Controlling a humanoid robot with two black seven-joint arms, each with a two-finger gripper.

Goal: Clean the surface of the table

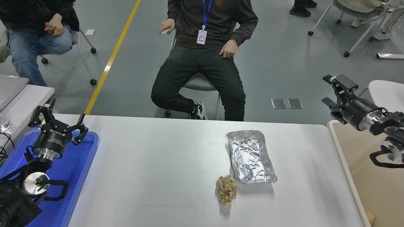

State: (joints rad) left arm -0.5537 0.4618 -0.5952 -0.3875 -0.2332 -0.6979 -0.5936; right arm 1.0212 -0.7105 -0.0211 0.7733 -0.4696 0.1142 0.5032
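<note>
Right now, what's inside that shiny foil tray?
The foil tray on the table surface shows only crinkled foil inside. Anything beneath that foil is covered.

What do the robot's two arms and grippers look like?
Both arms are black. The left gripper has jointed black fingers on a black barrel with pale lettering and a silver collar; a black cable loops beside its silver wrist disc. The right gripper matches, with a silver collar and looped cable.

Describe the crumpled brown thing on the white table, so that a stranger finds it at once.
On the white table, look right of centre, near the front edge. Beside the near corner of the silver foil tray lies a crumpled brown paper wad. It is smaller, tan and dull; the tray is shiny.
</note>
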